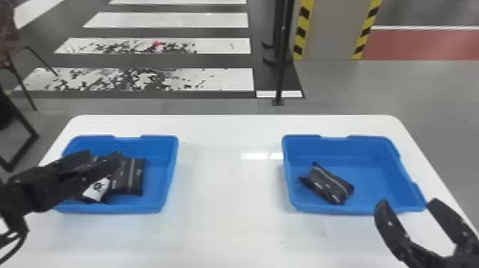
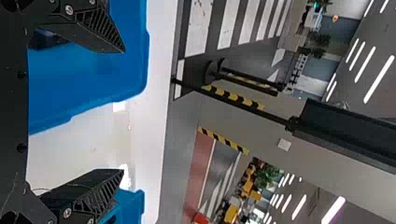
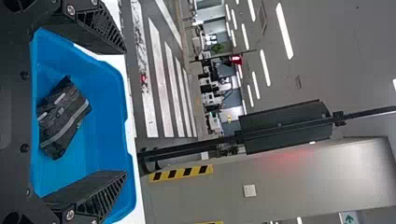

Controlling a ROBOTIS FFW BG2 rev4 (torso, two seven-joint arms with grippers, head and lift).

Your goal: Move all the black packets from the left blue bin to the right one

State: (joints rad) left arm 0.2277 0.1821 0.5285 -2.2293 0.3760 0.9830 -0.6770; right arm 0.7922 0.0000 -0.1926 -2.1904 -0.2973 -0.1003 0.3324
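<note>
Nearest, at the near right corner of the blue bin on the right, the right gripper point(image 1: 408, 202) is empty, its two flat black fingers spread wide. Across the smooth white table point(image 1: 228, 231), the left gripper point(image 1: 103, 155) reaches in over the near left part of the other bin; the left wrist view shows its fingers wide apart too, with nothing between them. Beneath and beside it lie the soft black packets with grey stripes point(image 1: 132, 176), along the near and middle part of the shallow blue plastic left bin point(image 1: 158, 142). One bears a white patch point(image 1: 95, 190); the arm covers part of the heap, so the count is hard to give, though there look to be at least two. In the shallow blue plastic right bin point(image 1: 370, 144), a single black packet point(image 1: 329, 185) rests aslant toward the left side. Farther off, a dark post point(image 1: 281, 78) stands beyond the table. The step in hand seems to be picking the next packet from the left bin, with the transfer only partly done. The next move likely calls for lowering the left fingers astride one packet and closing on it alone, without pinching its neighbour.
</note>
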